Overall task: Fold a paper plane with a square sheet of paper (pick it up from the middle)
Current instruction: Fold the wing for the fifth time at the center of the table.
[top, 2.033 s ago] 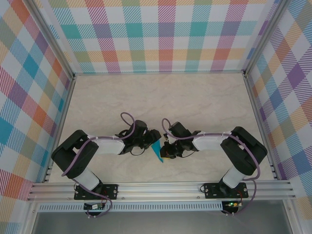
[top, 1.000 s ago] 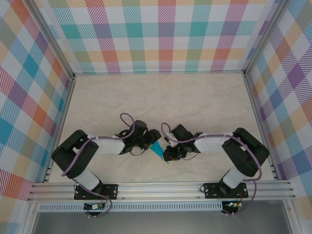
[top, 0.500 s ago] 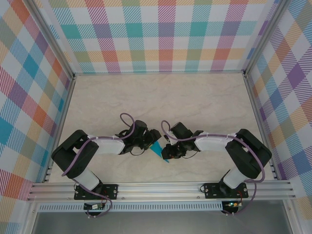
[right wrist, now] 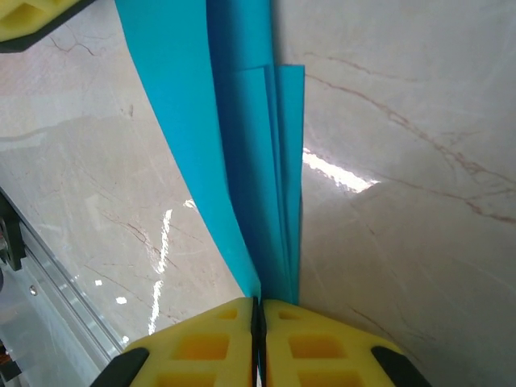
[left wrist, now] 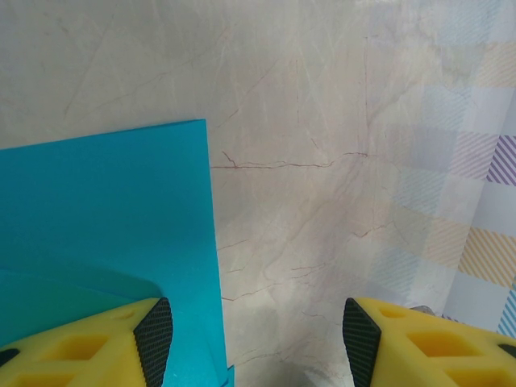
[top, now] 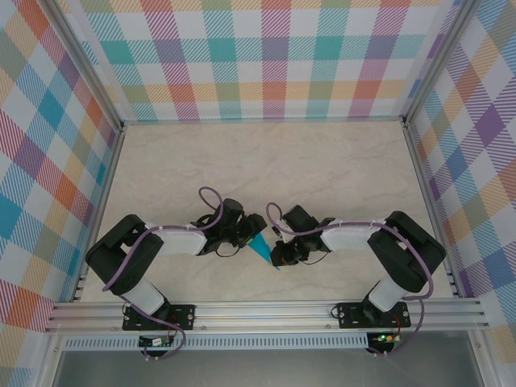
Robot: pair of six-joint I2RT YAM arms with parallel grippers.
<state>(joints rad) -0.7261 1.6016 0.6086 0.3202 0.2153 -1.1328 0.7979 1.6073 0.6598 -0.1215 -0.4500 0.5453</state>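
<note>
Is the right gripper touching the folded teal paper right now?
Touching. Right wrist view: the right gripper is pinched shut on the folded teal paper.

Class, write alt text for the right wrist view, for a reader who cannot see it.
The right gripper, with yellow fingers, is shut on the narrow end of a folded teal paper, whose stacked layers widen away from the camera. Beneath it lies a pale marbled table with spots of glare.
</note>
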